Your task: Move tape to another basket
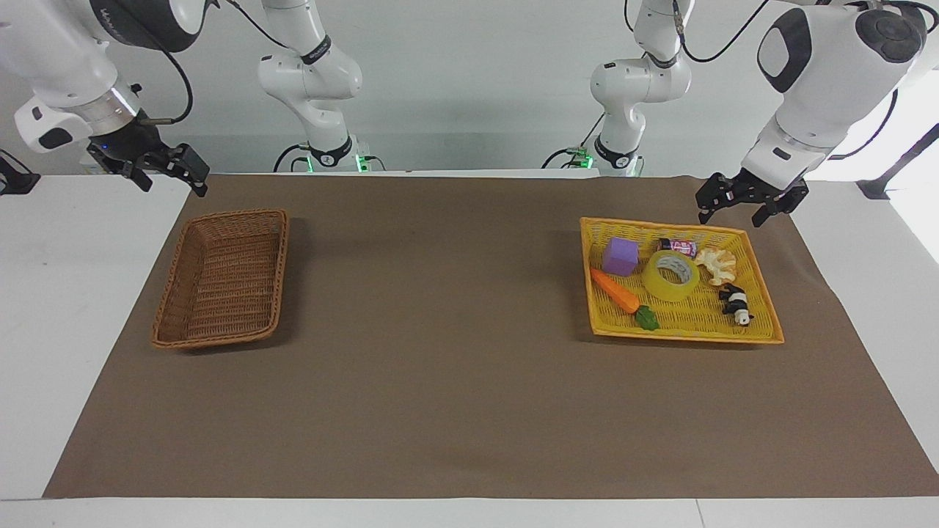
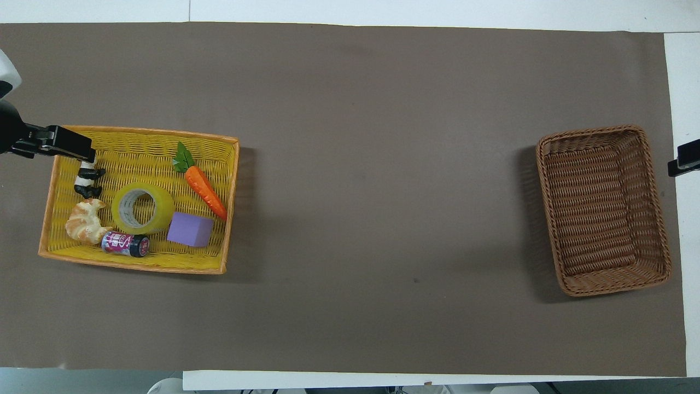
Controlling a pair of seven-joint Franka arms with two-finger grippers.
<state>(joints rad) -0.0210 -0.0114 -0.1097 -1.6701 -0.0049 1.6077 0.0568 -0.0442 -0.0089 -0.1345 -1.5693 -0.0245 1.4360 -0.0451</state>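
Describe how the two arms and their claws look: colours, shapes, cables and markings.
Both arms are glossy white with rounded, bulbous joints and dark grey or black caps and bands. Black cables loop along them, and green lights glow at their bases. The left claw and the right claw are black, two-fingered and angular. A silver ring sits above the right one. Dark lettering marks the right arm, too small to read.

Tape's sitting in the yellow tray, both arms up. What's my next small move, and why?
Probably bring the left pincer, open, above the tray's robot-side edge, over the tape and lower it. The tape lies flat among the toys in the yellow tray; the brown basket sits at the right arm's end.
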